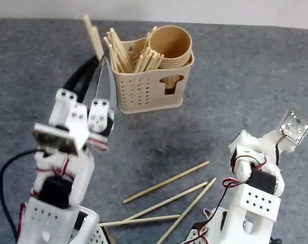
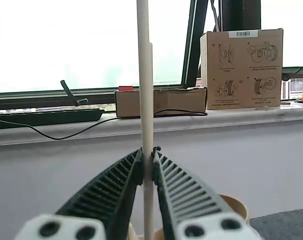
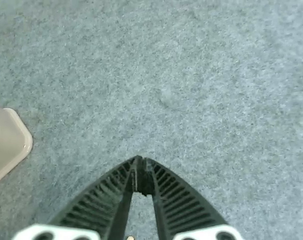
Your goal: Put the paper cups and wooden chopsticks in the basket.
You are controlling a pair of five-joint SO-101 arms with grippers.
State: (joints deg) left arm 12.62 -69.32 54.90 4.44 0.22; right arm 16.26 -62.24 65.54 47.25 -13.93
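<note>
High view: the left tool (image 1: 100, 60) is gripping pale wooden chopsticks (image 1: 94, 36) upright just beside the beige plastic basket (image 1: 144, 96) holding stacked tan paper cups (image 1: 170, 43). Next it probably needs shifting over the rim, then releasing. The right tool (image 3: 140, 172) is sitting closed, empty.

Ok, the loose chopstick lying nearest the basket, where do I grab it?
Grip the chopstick near mid-length, coming straight down with jaws set across it. It lies flat and diagonal on the mat, apart from the other loose chopsticks, so the middle is free and should balance.
</note>
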